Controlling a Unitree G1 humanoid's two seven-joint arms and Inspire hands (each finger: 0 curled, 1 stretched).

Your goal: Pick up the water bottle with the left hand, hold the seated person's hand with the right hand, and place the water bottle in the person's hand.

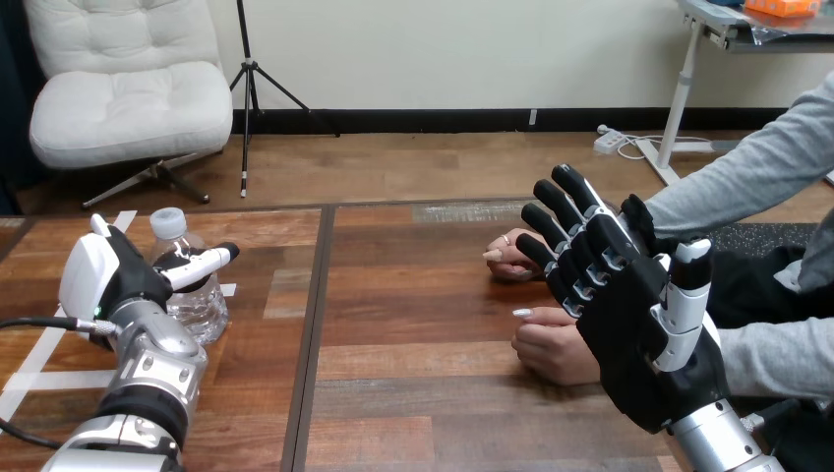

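Note:
A clear water bottle (192, 285) with a pale cap stands on the wooden table (413, 393) at the left. My left hand (113, 280) is beside it on its left, and one straight finger (205, 263) reaches across the bottle's front. At the right my right hand (639, 339) is raised with its fingers straight and spread, open, holding nothing. It stands in front of the person's two hands, which rest on the table. The farther hand (509, 258) lies just beyond my fingertips. The nearer hand (553, 346) is loosely curled beside my palm. I cannot tell if they touch.
The person's grey sleeves (747, 177) come in from the right edge. White tape strips (39, 369) mark the table by my left arm. A dark seam (313, 334) runs down the table between the bottle and the person's hands.

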